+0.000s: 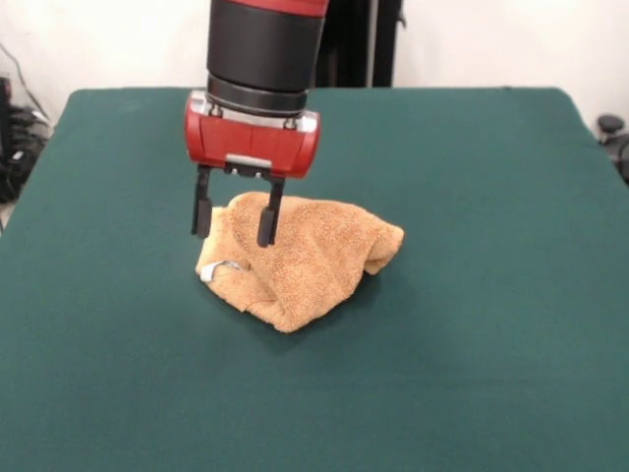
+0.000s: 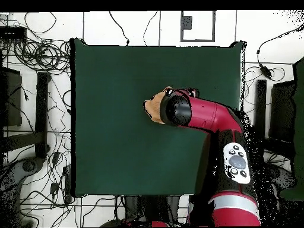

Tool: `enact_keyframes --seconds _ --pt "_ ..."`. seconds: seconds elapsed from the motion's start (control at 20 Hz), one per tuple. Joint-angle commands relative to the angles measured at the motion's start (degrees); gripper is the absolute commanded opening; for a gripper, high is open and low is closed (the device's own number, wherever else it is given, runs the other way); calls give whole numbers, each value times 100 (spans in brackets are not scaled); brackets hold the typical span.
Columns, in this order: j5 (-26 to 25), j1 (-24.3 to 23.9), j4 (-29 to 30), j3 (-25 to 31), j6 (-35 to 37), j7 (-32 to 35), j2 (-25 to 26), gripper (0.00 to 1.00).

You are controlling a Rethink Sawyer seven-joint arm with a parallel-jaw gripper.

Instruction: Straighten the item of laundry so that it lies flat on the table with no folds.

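Note:
The orange-tan terry towel [image 1: 305, 261] lies crumpled in a folded heap near the middle of the dark green table [image 1: 472, 177], with its small white tag [image 1: 218, 267] at the left end. My gripper [image 1: 234, 224] hangs open just above the towel's left part. One finger [image 1: 267, 218] is in front of the cloth and the other is beside its left edge. The jaws hold nothing. In the overhead view the arm covers most of the towel [image 2: 154, 105]; only its left edge shows, and the gripper is hidden under the arm.
The red and black arm [image 2: 205, 119] reaches over the table [image 2: 113, 142] from the bottom right in the overhead view. Cables and equipment lie on the floor around the table's sides.

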Motion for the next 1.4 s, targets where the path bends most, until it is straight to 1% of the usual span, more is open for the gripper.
enact_keyframes --seconds 0.05,0.25,0.55,0.85,0.95,1.05,1.4 --pt "44 218 -20 246 -213 961 421 100" --pt "102 378 -258 75 -194 1104 720 100" --pt "209 665 -460 -296 41 1323 902 100" --pt "317 1144 -734 -1028 500 1596 1101 100" --pt "376 1279 -700 -1270 617 1682 1053 100" --pt "425 1325 -585 -1400 576 1709 965 100" --pt "613 1434 -249 -1668 590 1689 684 100"
